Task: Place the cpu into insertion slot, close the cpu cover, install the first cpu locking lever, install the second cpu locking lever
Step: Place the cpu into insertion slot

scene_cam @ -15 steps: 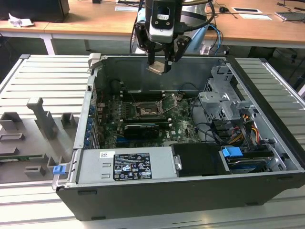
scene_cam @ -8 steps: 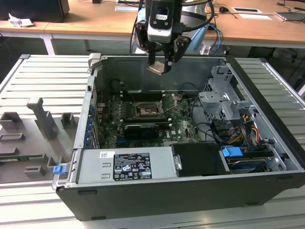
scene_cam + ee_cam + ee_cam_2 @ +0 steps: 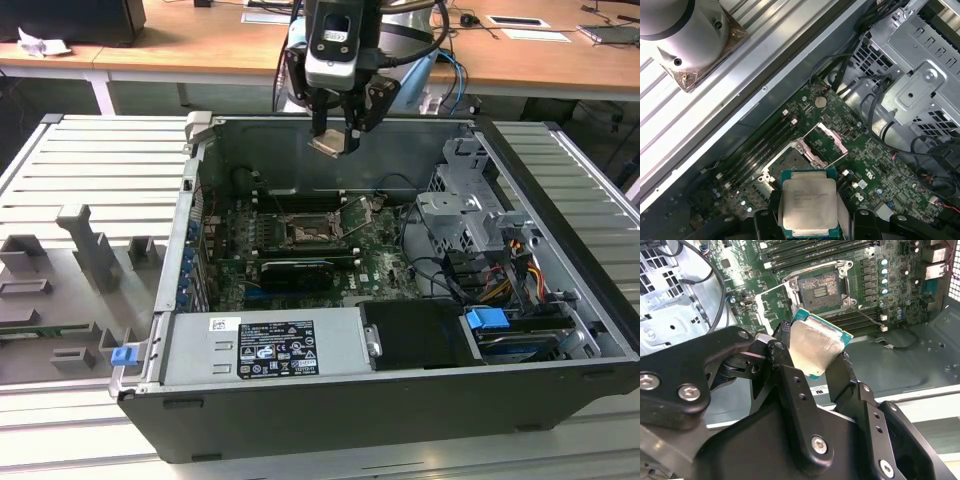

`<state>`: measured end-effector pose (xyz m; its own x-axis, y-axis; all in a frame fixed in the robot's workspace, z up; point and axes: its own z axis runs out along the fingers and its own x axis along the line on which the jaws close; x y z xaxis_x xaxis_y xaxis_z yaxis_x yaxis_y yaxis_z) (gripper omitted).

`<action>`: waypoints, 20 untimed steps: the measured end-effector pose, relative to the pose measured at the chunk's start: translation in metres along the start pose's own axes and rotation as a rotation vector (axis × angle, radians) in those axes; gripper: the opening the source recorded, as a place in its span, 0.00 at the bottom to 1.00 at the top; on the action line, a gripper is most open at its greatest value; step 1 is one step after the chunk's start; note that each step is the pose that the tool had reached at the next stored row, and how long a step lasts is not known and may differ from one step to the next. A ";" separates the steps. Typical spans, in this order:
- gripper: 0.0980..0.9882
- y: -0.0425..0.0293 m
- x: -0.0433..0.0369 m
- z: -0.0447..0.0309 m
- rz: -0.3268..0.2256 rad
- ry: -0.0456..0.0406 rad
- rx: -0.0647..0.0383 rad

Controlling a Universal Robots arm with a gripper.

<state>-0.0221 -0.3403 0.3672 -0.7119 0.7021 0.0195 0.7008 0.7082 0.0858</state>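
One step of four is in hand: your pincer [image 3: 815,354] is clamped on the cpu [image 3: 816,342], with fingers [image 3: 787,370] pressed to two opposite edges and the chip's metal lid facing the wrist. It hangs high over the open computer case [image 3: 400,400]. The insertion slot [image 3: 821,289] lies well below the pincer's tips, bare, and the cpu cover [image 3: 774,301] stands swung up beside it. Nothing is seated yet. By the look of it, the placing calls for you to square the chip's edges to the socket rim, match its corner to the socket, and come down straight and gently. The chip's underside and the edges under the fingers are hidden. Which of the thin wires by the socket are the locking levers is hard to make out.
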 end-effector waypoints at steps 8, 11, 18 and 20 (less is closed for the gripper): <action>0.48 -0.0001 0.0000 0.0005 0.043 -0.0037 -0.001; 0.48 -0.0001 0.0000 0.0008 0.057 -0.0049 -0.001; 0.48 -0.0003 -0.0001 0.0031 0.079 -0.0068 -0.001; 0.48 -0.0004 -0.0001 0.0042 0.080 -0.0068 -0.001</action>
<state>-0.0221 -0.3403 0.3629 -0.6532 0.7569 0.0196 0.7554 0.6497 0.0857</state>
